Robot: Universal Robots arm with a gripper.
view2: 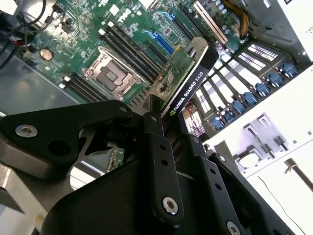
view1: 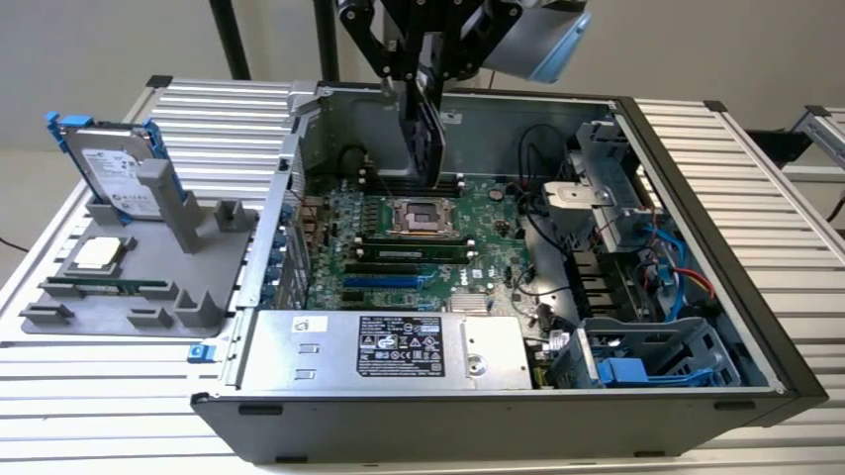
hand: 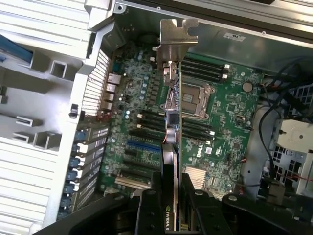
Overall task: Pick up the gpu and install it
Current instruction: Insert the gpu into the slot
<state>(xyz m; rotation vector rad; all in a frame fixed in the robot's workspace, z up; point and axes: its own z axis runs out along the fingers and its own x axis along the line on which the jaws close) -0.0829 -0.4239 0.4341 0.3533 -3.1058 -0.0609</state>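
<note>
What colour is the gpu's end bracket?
Silver; the gpu bracket shows best in the first wrist view.

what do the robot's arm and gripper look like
The gripper is matte black, built from flat linkage bars with rounded ends, joined by silver screws. Its fingers are long narrow black bars. In the exterior view the arm is a silver-grey cylinder with a light blue cap.

Exterior view high; wrist views over motherboard [hand: 234, 110]

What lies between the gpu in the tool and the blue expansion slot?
In the exterior view, the CPU socket and black memory slots lie between the gpu, clamped in the tool, and the blue slot.
</note>
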